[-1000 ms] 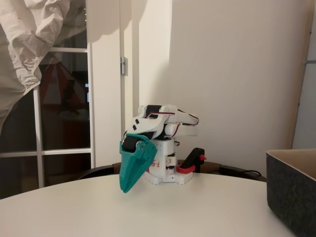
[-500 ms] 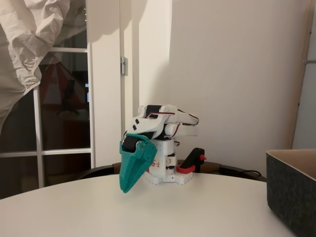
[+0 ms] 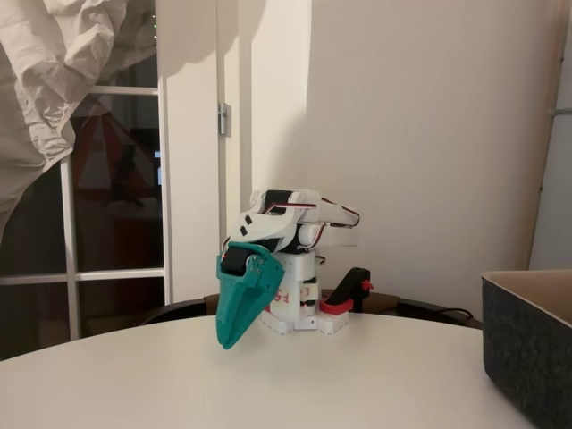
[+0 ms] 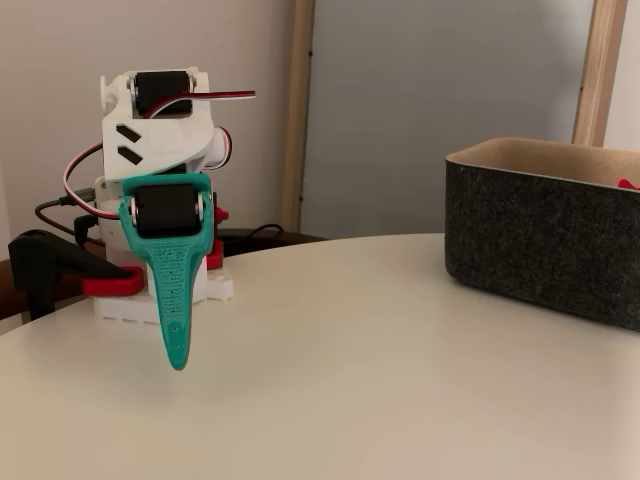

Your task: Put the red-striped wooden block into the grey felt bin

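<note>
Nearest the cameras: bare white table point(image 4: 380, 380), nothing lying on it btw lens and arm. The grey felt bin point(image 4: 545, 235) sits on the table at the right edge in both fixed views, well apart from the arm; tan lining shows above its rim. A tiny red tip point(image 4: 627, 184) shows just above the near rim, prob. the red-striped wooden block inside the bin, but too little is visible to be sure.

Mid-table: the gripper point(image 3: 234, 332) hangs tip-down just above the surface, teal fingers pressed together into one wedge, nothing btw them. Arm folded back over its base point(image 3: 299, 317), looks like a parked pose, which fits a drop already made.

Behind: red-and-black clamp point(image 3: 344, 297) pins the base to the table edge so it won't shift. Then wall, door frame, dark window.
</note>
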